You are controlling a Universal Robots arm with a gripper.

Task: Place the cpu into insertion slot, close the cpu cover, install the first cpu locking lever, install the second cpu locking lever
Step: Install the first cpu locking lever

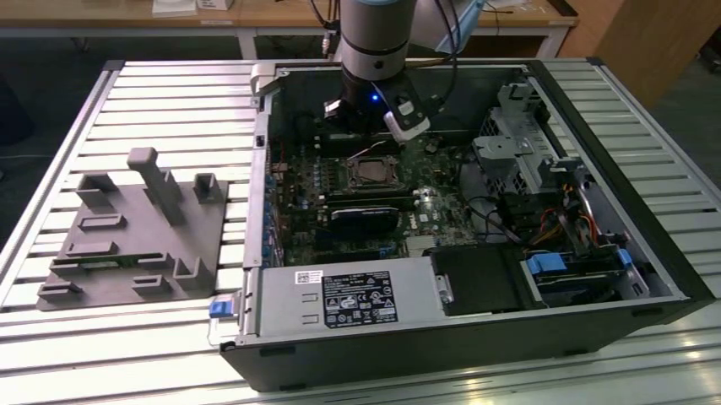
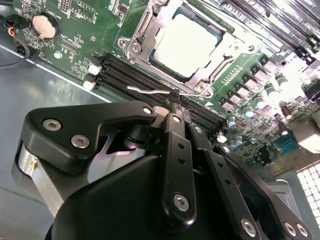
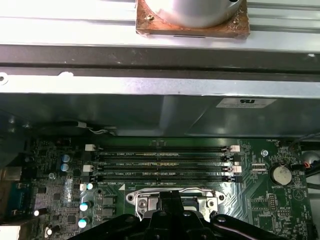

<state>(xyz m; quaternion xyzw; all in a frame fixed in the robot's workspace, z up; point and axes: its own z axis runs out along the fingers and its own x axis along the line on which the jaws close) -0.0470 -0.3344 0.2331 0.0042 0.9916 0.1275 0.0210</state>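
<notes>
Second wrist view: chip (image 2: 185, 42) seated in socket (image 2: 200, 86), silver top bare through the window of the cover plate (image 2: 141, 42) lying flat around it. Jaws closed together, tips touching a thin wire lever (image 2: 150, 91) just beside the socket. Exterior view: arm (image 1: 372, 42) down inside open computer case (image 1: 631, 211) on slatted tabletop (image 1: 147, 93).
</notes>
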